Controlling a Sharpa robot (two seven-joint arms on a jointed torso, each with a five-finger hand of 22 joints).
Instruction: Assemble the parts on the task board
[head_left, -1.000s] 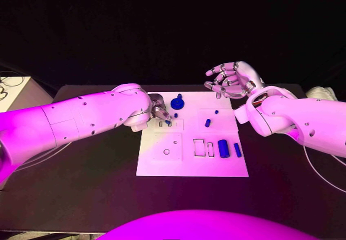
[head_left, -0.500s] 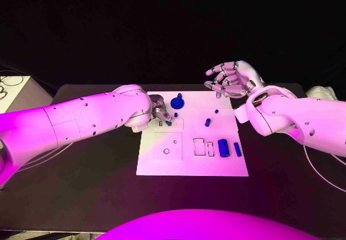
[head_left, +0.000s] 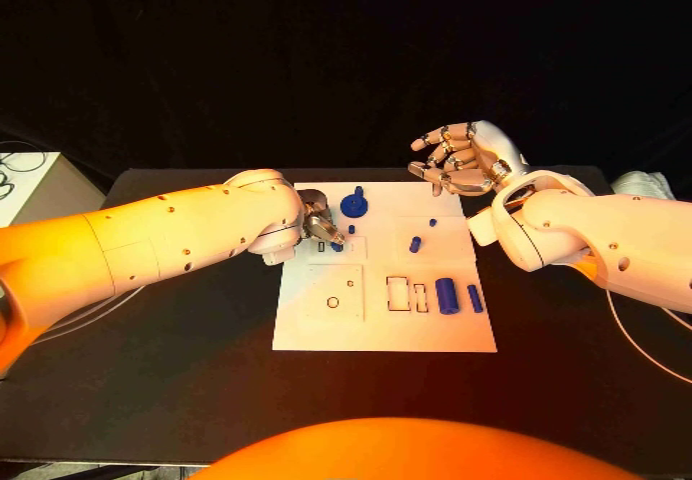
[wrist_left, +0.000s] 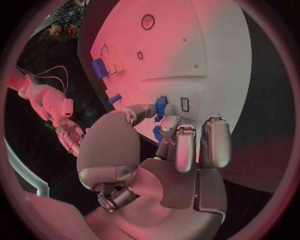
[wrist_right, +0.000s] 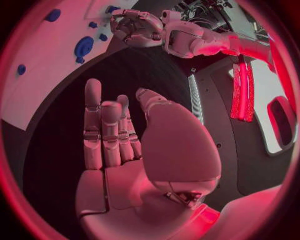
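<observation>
My left hand (head_left: 319, 214) sits low over the far-left part of the task board (head_left: 384, 330), and its fingers (wrist_left: 177, 145) are curled round a small blue part (wrist_left: 160, 106), pinching it just above the white surface. My right hand (head_left: 462, 160) hangs off the board's far-right corner, palm down, fingers (wrist_right: 103, 130) partly curled and holding nothing. On the board, a round blue part (head_left: 355, 207) lies at the far edge just right of my left hand, a small blue peg (head_left: 415, 244) sits mid-board, and two blue blocks (head_left: 449, 297) stand side by side at the right, beside rectangular slots. A little ring lies near the left. I can read no writing on the board or the table (head_left: 173, 360).
</observation>
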